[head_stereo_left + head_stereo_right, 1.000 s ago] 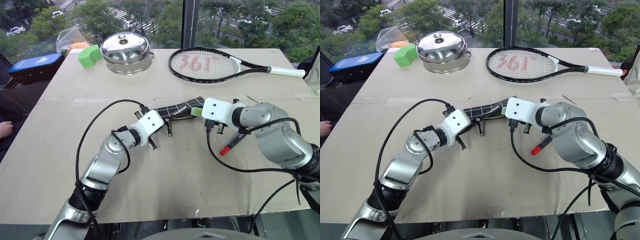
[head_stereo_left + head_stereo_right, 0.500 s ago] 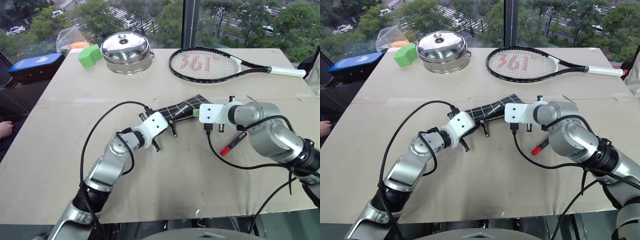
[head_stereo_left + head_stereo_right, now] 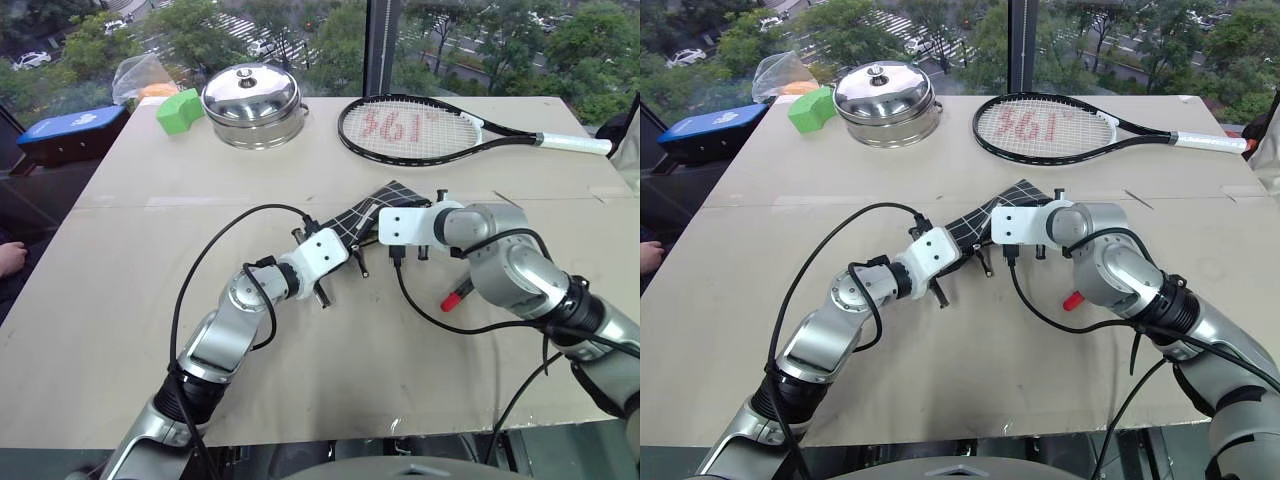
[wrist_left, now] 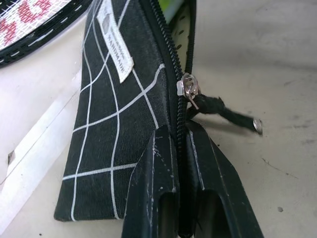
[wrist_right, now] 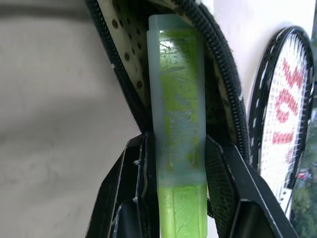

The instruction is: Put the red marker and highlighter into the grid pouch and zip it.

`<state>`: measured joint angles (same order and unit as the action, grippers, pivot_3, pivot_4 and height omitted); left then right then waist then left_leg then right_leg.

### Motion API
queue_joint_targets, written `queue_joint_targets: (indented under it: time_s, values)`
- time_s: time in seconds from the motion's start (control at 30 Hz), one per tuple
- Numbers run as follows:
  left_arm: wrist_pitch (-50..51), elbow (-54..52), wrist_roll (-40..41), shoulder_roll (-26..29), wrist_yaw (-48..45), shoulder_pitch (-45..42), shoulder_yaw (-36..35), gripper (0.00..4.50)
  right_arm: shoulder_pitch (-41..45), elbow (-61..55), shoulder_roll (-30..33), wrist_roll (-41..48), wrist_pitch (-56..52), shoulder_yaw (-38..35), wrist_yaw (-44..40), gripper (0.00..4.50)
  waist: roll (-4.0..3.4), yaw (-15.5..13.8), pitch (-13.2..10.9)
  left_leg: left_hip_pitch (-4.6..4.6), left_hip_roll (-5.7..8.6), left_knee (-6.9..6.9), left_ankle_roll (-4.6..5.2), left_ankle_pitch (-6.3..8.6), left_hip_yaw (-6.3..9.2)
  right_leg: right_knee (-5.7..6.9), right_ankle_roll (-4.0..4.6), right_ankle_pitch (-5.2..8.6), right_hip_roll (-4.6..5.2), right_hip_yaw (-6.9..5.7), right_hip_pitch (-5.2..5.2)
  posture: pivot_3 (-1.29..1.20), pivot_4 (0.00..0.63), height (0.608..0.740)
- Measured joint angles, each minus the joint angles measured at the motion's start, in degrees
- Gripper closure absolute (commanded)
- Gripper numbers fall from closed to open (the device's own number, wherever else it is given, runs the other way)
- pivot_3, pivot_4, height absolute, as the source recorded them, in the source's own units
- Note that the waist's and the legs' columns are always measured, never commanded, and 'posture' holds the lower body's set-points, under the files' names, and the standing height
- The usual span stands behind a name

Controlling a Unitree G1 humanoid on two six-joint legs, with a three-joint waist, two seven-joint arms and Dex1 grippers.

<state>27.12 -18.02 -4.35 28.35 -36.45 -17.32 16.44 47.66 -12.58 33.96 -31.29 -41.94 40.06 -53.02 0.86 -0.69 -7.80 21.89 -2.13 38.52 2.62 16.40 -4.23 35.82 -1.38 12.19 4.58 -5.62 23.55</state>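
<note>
Beige tabletop (image 3: pixel 120 300) by a window is the working surface, and near its middle the grid pouch (image 3: pixel 368 212) is held propped up on its edge, its zipper partly undone and its mouth gaping. The pouch's closed end is pinched along the zipper seam between the shut fingers of the left gripper (image 4: pixel 179 163), with the zipper pull (image 4: pixel 188 88) lying just beyond the fingertips. The highlighter (image 5: pixel 177 119) is clamped by the right gripper (image 5: pixel 176 144), its long axis pointed straight into the opening and its pale end already past the zipper teeth. Only a further push along that axis appears to be needed. The red marker (image 3: pixel 455 296) lies on the table beside the right forearm, well apart from the pouch, nearer the right arm.
</note>
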Motion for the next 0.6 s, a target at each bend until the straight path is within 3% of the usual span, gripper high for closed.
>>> queue_joint_targets:
  time_s: [0.1,0.13,0.33,0.47,0.6]
  values:
    - [0.0,0.0,0.0,-0.3,-0.1,-0.1,0.1,4.5,0.1,2.6,-3.7,0.2,3.5,-0.1,0.9,3.78,0.0,0.1,0.0,-0.01,-0.01,0.0,0.0,0.0,0.01,0.02,0.0,0.0,-0.02,0.0,0.0,0.0,0.15,0.74]
    - [0.0,0.0,0.0,-0.4,-0.1,-0.2,0.2,4.5,0.0,3.1,-4.5,0.7,4.4,-0.2,1.0,2.73,0.0,0.0,0.0,0.0,-0.01,0.0,-0.01,0.0,0.01,0.02,0.0,0.0,-0.02,-0.01,0.0,0.0,0.15,0.74]
    - [0.0,-0.1,0.2,-0.9,-0.2,-0.3,0.5,4.5,-3.7,3.8,-4.8,3.7,9.4,-4.7,2.4,0.09,0.02,-0.2,0.0,0.04,0.02,0.02,0.0,0.0,0.02,-0.02,0.0,0.0,0.04,-0.03,-0.03,0.0,0.15,0.74]
    - [0.2,-0.2,0.9,-0.7,-0.5,-0.2,-0.4,4.5,-8.9,-1.7,-2.7,10.4,7.0,-13.3,-0.3,0.09,0.02,-0.1,0.0,0.0,0.0,0.01,-0.01,0.0,0.02,0.01,0.0,0.0,0.01,-0.01,-0.03,0.0,0.15,0.74]
    - [0.6,0.7,1.4,-0.7,-0.5,-0.7,-1.6,4.5,-17.7,-14.8,-3.2,25.7,-1.6,-27.9,-6.0,0.09,0.01,-0.2,0.0,0.01,-0.05,-0.02,0.0,0.01,0.14,0.01,0.0,-0.01,-0.02,-0.12,-0.04,0.0,0.15,0.74]
